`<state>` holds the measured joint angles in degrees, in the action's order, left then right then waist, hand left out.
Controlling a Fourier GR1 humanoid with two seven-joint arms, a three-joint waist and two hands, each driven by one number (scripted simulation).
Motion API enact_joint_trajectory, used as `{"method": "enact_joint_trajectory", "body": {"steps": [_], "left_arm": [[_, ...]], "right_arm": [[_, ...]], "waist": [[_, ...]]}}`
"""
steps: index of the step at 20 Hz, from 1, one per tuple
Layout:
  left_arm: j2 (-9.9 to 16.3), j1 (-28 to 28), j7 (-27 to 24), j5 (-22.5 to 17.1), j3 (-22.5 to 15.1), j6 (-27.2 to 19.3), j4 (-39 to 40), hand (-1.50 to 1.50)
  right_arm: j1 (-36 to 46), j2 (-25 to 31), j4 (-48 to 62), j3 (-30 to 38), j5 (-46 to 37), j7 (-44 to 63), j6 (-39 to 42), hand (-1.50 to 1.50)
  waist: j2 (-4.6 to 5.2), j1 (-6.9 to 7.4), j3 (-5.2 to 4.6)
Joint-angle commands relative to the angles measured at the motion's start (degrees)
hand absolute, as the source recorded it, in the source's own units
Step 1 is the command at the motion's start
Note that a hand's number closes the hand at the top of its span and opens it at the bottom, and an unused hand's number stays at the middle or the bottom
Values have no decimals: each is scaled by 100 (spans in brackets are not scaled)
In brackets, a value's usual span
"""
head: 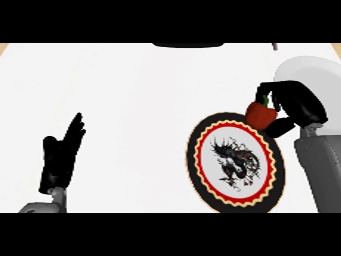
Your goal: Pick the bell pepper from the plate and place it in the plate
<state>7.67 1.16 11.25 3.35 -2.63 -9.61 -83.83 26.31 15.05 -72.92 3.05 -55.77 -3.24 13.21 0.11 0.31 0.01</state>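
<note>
In the head view, the main risk I see is that the bell pepper (261, 113) slips out of the right hand (295, 107) before it is over its target. The fingers curl round only its top and stem side, and most of the red body hangs free below them. If this happens, it probably falls near the upper right rim of the patterned plate (236, 162), or onto the counter (129, 90) just beside that plate. The pepper is now at the left side of the right hand, above this rim, and the white plate (328, 75) lies up and right of the patterned plate. The left hand (61, 155) rests open, fingers straight, well left of the patterned plate.
</note>
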Motion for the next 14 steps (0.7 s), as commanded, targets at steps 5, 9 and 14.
{"method": "enact_joint_trajectory", "body": {"steps": [5,9,14], "left_arm": [[-198,123,-80,111,-47,-127,361,0],[14,261,305,42,124,-53,26,0],[-116,240,150,54,77,-1,175,0]], "right_arm": [[594,37,-803,886,99,751,-938,150],[714,236,-644,1288,104,1071,-1152,150],[808,580,-45,1681,247,1148,-1246,150]], "waist": [[-17,-86,-5],[-11,-23,0],[-2,-8,0]]}}
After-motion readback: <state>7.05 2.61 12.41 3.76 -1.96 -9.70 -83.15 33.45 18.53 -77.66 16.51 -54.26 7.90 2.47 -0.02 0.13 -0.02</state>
